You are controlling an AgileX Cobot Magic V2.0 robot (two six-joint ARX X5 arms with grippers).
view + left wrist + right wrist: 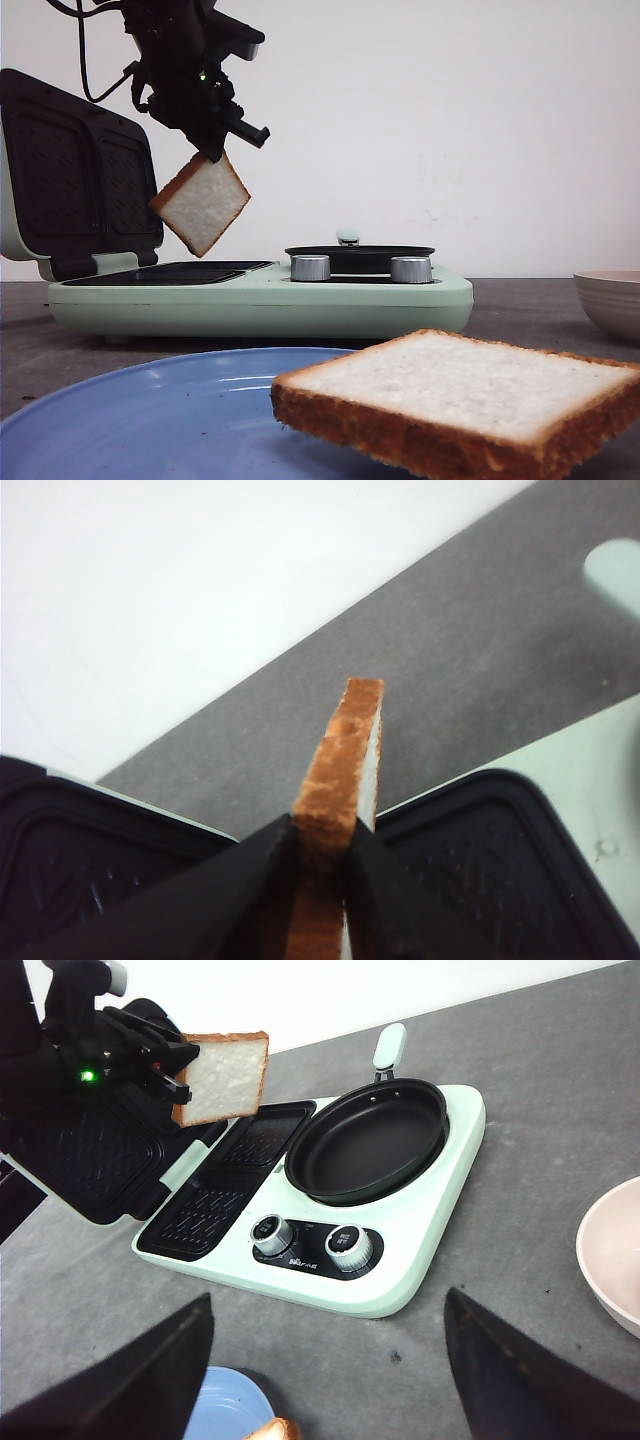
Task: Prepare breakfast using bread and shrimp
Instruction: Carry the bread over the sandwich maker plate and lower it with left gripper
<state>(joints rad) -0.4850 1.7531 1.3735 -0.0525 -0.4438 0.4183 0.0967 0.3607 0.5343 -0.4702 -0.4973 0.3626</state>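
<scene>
The left gripper (213,150) hangs in the air with its jaws closed tight on one corner of a slice of bread (202,203), which dangles below it like a diamond, tilted, clear of everything under it. Directly beneath the slice lie the dark ribbed plates of the mint-green breakfast maker (260,298), and just behind and to the left of the gripper stands the raised lid (75,175) of that machine. The left wrist view shows what the front view cannot: the slice seen edge-on, its brown crust (335,780) pinched between the two black fingers (255,890) with no gap on either side. To the right of the gripper, on the same appliance, sits a round black frying pan (366,1140) with two silver knobs (349,1246) in front of it; only the right wrist view looks down into the pan. The right gripper (325,1380) stands wide open, its two dark fingers spread well apart and holding nothing. Near it, a second slice of bread (470,400) rests on a blue plate (150,410), and farther right is a pale bowl (610,298).
</scene>
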